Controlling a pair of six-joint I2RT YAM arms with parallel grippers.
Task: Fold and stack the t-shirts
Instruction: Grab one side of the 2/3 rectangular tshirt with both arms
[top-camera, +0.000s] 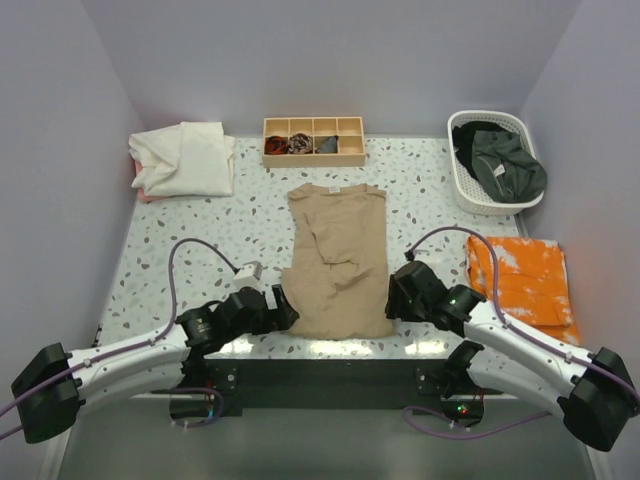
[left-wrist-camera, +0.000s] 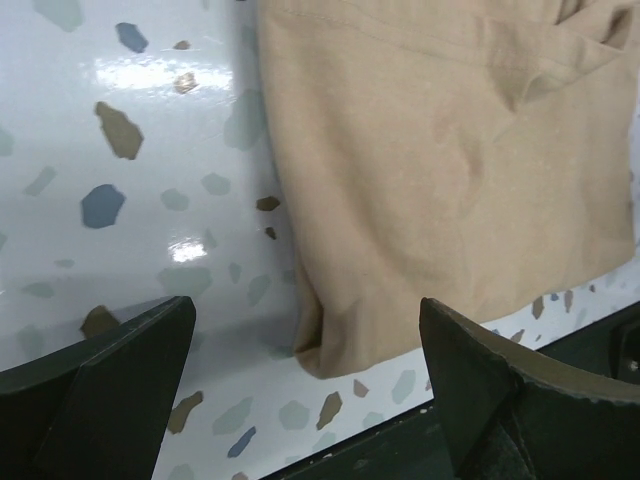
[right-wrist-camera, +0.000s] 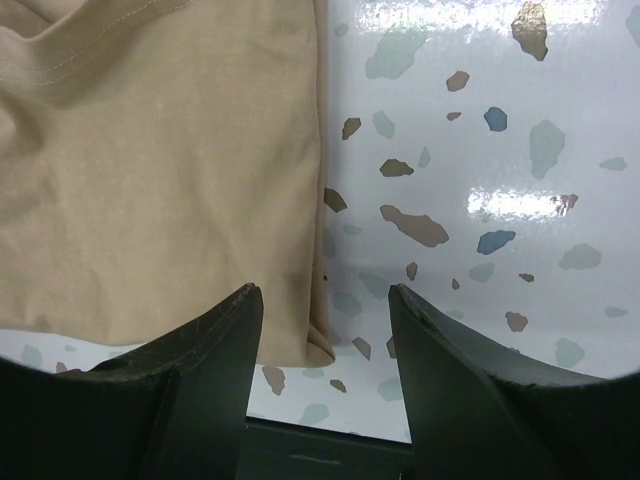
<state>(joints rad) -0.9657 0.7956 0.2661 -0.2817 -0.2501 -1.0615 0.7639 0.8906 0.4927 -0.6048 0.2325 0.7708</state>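
Note:
A tan t-shirt (top-camera: 337, 262) lies folded lengthwise in the middle of the speckled table, collar toward the far side. My left gripper (top-camera: 287, 312) hovers open at its near left corner (left-wrist-camera: 325, 345), which sits between the wide-spread fingers (left-wrist-camera: 130, 370). My right gripper (top-camera: 396, 297) is open at the near right corner (right-wrist-camera: 315, 335), one finger (right-wrist-camera: 215, 345) over the cloth. Neither holds anything. A cream-white t-shirt (top-camera: 185, 158) lies folded at the far left. Dark t-shirts (top-camera: 505, 165) fill a white basket (top-camera: 470, 190).
A wooden divided tray (top-camera: 313, 140) with small dark items stands at the far middle. An orange-and-white folded cloth (top-camera: 522, 285) lies at the right edge beside my right arm. The table's near edge (left-wrist-camera: 400, 420) runs just below both grippers.

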